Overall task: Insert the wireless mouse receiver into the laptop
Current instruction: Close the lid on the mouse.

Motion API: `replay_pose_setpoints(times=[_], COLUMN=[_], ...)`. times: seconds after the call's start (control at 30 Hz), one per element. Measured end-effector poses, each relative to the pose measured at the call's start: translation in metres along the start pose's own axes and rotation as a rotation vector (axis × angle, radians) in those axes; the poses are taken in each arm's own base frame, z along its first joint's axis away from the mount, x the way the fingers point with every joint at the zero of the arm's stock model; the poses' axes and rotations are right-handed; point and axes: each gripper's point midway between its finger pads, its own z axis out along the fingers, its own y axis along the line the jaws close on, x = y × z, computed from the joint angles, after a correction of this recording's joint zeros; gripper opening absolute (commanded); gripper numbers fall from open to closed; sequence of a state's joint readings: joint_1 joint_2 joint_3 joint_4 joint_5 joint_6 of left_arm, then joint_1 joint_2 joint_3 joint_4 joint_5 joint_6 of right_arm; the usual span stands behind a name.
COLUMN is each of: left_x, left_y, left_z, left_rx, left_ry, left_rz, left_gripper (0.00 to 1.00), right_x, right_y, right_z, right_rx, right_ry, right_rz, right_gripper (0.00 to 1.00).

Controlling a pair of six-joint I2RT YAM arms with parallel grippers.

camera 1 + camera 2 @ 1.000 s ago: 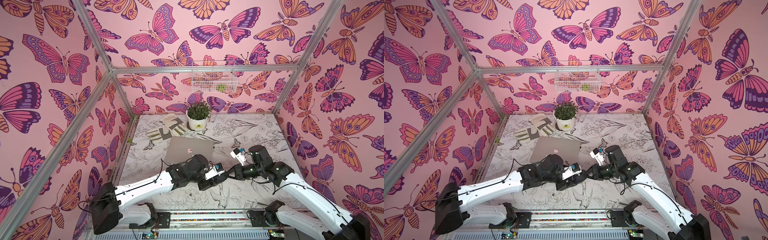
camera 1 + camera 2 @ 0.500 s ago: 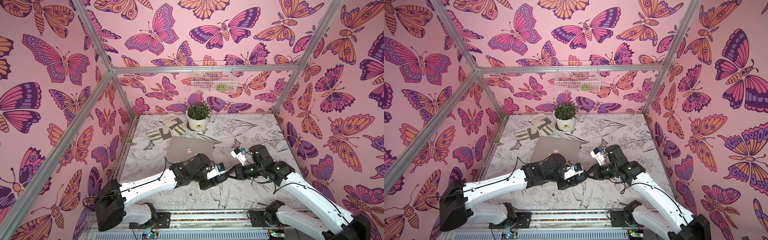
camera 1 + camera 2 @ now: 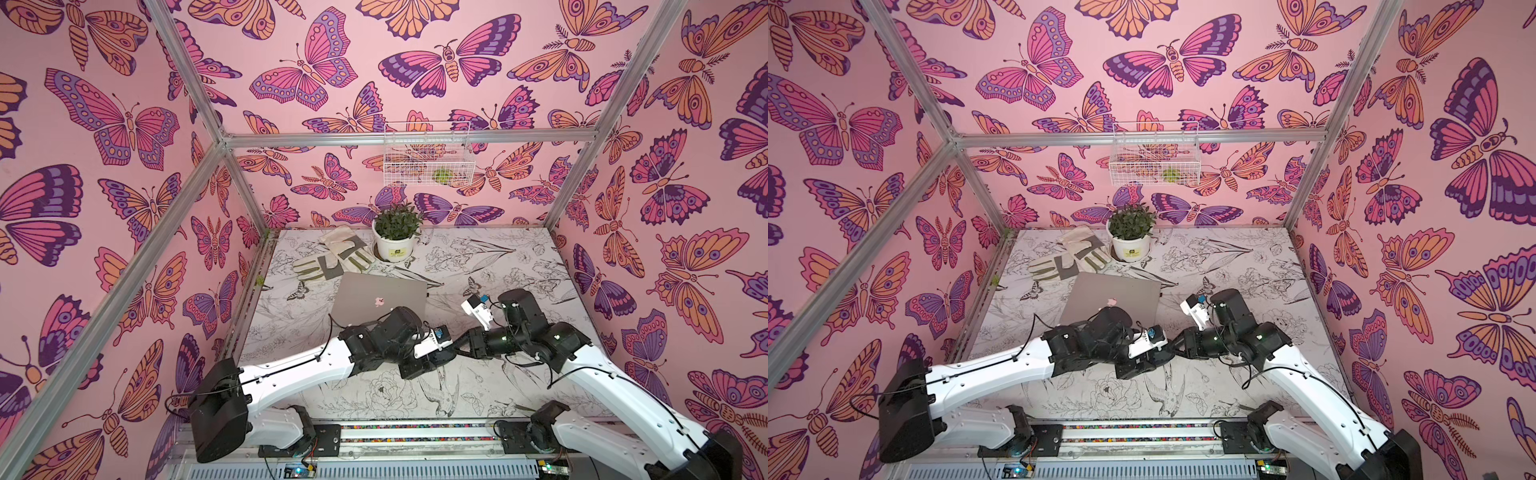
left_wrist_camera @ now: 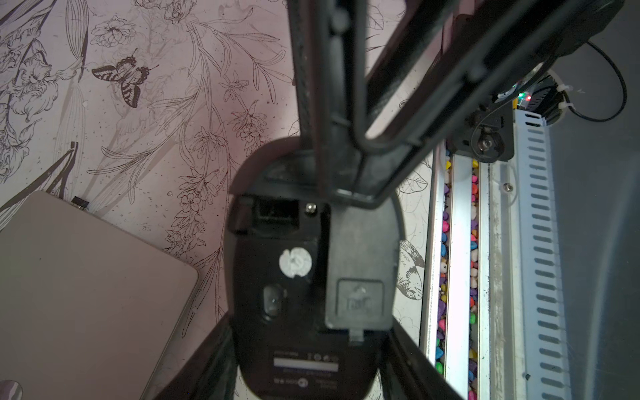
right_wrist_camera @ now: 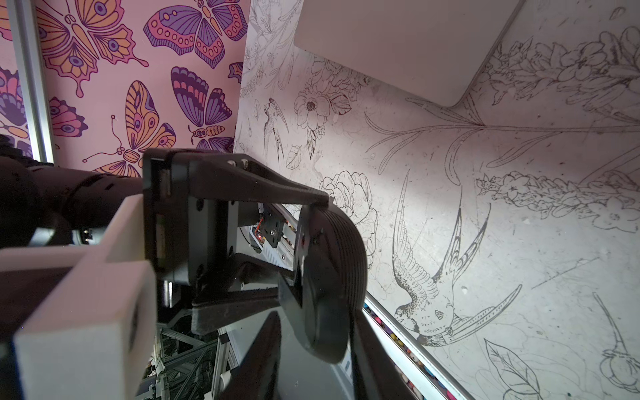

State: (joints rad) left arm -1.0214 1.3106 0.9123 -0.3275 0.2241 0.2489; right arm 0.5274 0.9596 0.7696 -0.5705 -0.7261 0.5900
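The surface has flower drawings on it. The laptop lies flat and shut on it, toward the back. In front of the laptop the two arms meet.

The left end effector pinches the mouse by its sides, with the belly turned toward its own camera. The right end effector reaches in to the mouse's end. I cannot tell if its fingers squeeze anything or are loose.

The lid on the mouse's belly sits crooked, so the belly is partly open. The little slot inside looks empty.

A tiny black bit sits right at the laptop's edge, near a far corner. I think that is the receiver. It touches the laptop's side and sticks out a little.

So I think the receiver is out of the mouse and at the laptop, maybe plugged in. I cannot tell if it is pushed all the way in. What looks left is to push it home if needed and put the mouse down.
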Motion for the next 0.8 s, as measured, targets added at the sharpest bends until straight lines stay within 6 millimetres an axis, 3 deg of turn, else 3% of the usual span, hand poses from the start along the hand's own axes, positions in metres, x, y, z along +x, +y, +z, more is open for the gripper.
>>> replay_pose_setpoints(times=[0.2,0.8], left_x=[-0.005,-0.012], left_y=[0.001,0.002], left_z=[-0.001,-0.002], left_rx=[-0.005,-0.012], left_ry=[-0.022,-0.048], left_rz=[0.001,0.004], left_gripper=[0.44,0.45], right_x=[-0.001,0.002], right_y=[0.004,0.009], right_z=[-0.003,-0.006], right_rx=[-0.010,-0.025], right_ry=[-0.013,-0.018], right_rz=[-0.026,-0.071], right_gripper=[0.49,0.57])
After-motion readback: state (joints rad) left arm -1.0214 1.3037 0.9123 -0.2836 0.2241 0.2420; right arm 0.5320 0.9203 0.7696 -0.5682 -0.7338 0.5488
